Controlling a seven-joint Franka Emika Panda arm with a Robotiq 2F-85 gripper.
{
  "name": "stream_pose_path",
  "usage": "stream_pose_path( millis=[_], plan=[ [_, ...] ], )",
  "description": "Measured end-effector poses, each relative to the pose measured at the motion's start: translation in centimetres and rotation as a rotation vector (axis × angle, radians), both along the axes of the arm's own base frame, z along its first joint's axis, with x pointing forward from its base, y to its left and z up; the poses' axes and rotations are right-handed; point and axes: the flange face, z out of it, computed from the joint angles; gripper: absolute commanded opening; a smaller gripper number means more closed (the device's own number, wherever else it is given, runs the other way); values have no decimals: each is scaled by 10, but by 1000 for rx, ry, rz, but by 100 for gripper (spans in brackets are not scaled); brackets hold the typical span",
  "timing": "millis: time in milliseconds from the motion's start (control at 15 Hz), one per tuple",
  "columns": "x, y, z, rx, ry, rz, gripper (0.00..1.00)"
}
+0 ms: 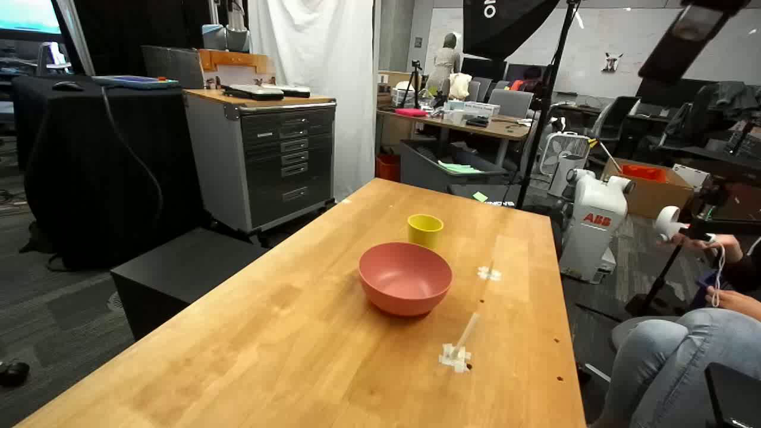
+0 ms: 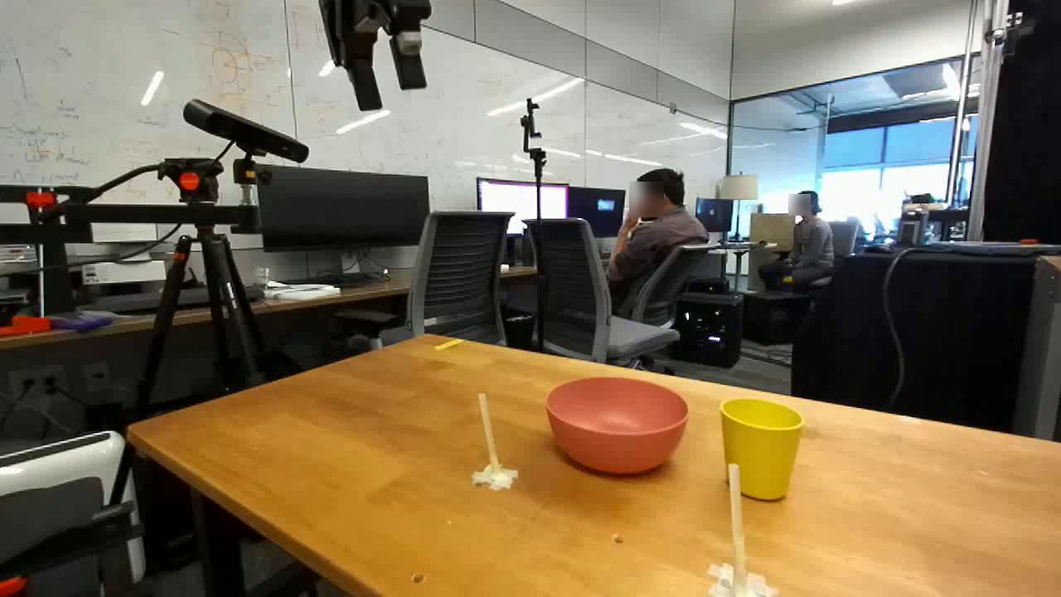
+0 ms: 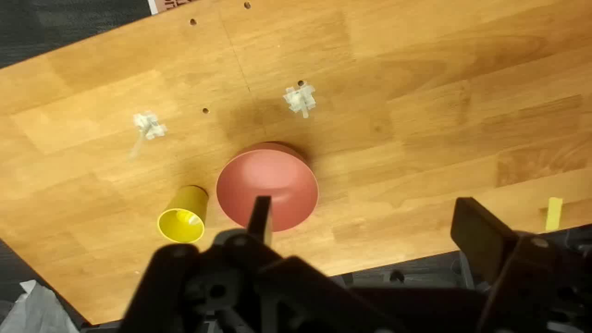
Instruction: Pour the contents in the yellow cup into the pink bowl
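- Our gripper (image 2: 390,93) hangs high above the table (image 2: 348,464), its 2 fingers wide apart.
- We find the yellow cup (image 2: 764,452) upright on the table, just beside the pink bowl (image 2: 617,427); the wrist view shows us a narrow gap between them.
- Inside the cup, in the wrist view, the contents (image 3: 188,217) show as a small pale yellow and whitish patch, too blurred for us to tell single pieces apart.
- Near the bowl and cup, 2 thin pale sticks (image 2: 489,435) rise from the table, their feet set in white tape (image 2: 495,478).
- We read "ABB" in red on a white robot (image 1: 585,244) that stands past the table's edge in an exterior view.
- White letters on a black softbox (image 1: 505,30) are cut off at the top; we make out an "O".
- Handwriting on the whiteboard (image 2: 124,83) is too small for us to read.
- Dark red lettering shows on a pale object (image 3: 167,5) at the top of the wrist view, cropped past our reading.
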Motion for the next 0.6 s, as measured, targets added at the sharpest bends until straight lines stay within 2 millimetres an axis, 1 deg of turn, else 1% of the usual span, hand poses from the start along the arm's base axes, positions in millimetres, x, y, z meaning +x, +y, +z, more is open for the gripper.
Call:
stream_pose_path(
  millis=[200,600],
  plan=[
    [0,0,6,1,-13,0,100],
    [0,0,7,1,-15,0,100]
  ],
)
